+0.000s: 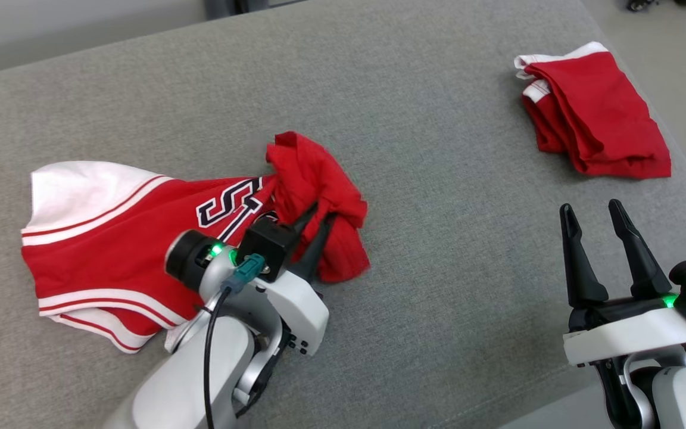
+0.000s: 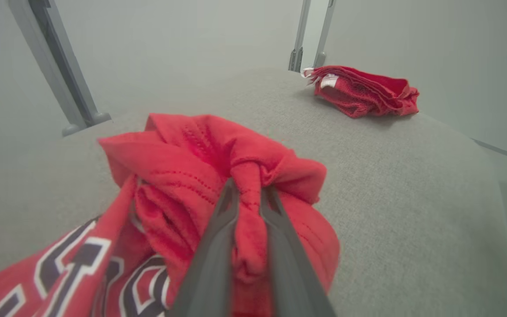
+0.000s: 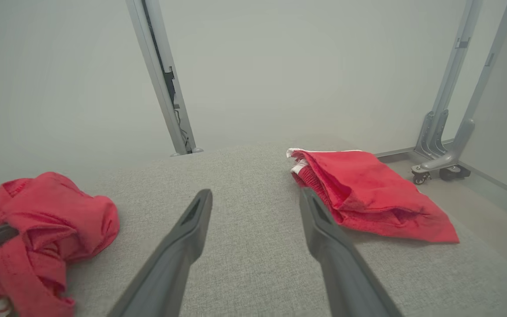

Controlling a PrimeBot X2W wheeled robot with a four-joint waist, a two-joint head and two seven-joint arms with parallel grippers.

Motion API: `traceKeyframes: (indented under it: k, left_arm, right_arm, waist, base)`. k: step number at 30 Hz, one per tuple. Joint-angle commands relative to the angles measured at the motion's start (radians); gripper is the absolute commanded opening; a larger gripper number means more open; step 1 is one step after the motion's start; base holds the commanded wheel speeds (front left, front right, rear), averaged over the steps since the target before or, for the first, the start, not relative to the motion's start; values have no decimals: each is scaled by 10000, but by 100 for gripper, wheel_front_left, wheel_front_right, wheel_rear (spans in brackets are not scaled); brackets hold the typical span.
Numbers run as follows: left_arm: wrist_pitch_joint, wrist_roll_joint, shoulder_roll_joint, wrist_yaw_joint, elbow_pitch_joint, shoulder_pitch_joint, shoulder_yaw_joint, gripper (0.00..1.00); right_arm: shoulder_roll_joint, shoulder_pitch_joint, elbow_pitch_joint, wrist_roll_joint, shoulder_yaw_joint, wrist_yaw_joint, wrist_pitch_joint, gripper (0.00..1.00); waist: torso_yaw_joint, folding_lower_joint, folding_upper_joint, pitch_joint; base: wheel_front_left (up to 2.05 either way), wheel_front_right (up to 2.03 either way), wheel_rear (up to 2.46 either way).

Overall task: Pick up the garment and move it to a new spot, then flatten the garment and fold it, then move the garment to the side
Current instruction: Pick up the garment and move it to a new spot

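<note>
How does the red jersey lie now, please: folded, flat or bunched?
Bunched: one end of the jersey is gathered into a wad pinched in the left hand; the rest lies rumpled.

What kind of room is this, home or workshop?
Probably a test lab, not a home: a grey padded surface backed by bare pale panels and metal posts, one foot on a caster wheel. A red jersey and a folded red garment lie on it.
</note>
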Motion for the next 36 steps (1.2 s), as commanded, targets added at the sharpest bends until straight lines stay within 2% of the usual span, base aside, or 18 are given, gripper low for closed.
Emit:
traceKeyframes:
  k: [1,2,3,9,17,23,24,28,36]
  left_arm:
    - [-119,-149,-114,-153,226,-163,-24,16]
    - [-152,-181,-164,-218,478,-224,-23,48]
    - [-278,-214,-226,-293,669,-296,-34,100]
    - [-1287,-474,-561,-568,1323,-534,189,100]
    - [-2524,-546,-449,-287,845,-467,1101,100]
    - [-2671,-384,-41,188,-97,24,2468,100]
    - [-2671,-384,-41,188,-97,24,2468,100]
    - [-2661,-83,233,372,-860,729,3505,100]
    - [-2665,412,537,133,-1967,2374,5110,100]
  right_arm:
    - [-18,-130,60,54,-4,-3,-120,100]
    - [-18,-139,93,68,-4,-3,-134,100]
    - [-20,-141,136,86,-4,-3,-177,100]
    - [-20,-247,268,-34,-140,-3,-230,100]
    - [-23,-261,88,-353,-362,-4,13,100]
    - [-24,-70,-98,-629,-494,-4,236,100]
    - [-24,-70,-98,-629,-494,-4,236,100]
    - [-24,34,-223,-787,-558,-4,395,100]
    - [-26,338,-346,-1041,-565,-4,667,100]
  waist:
    - [-155,0,-1,178]
    - [-158,0,-1,209]
    - [-153,0,-1,227]
    - [189,0,-1,175]
    - [1026,0,-1,-229]
    - [1699,0,-1,-572]
    - [1699,0,-1,-572]
    - [2060,0,-1,-790]
    - [2538,0,-1,-1315]
  base:
    - [0,0,0]
    - [0,0,0]
    - [0,0,0]
    - [0,0,0]
    - [0,0,0]
    - [0,0,0]
    - [0,0,0]
    - [0,0,0]
    - [0,0,0]
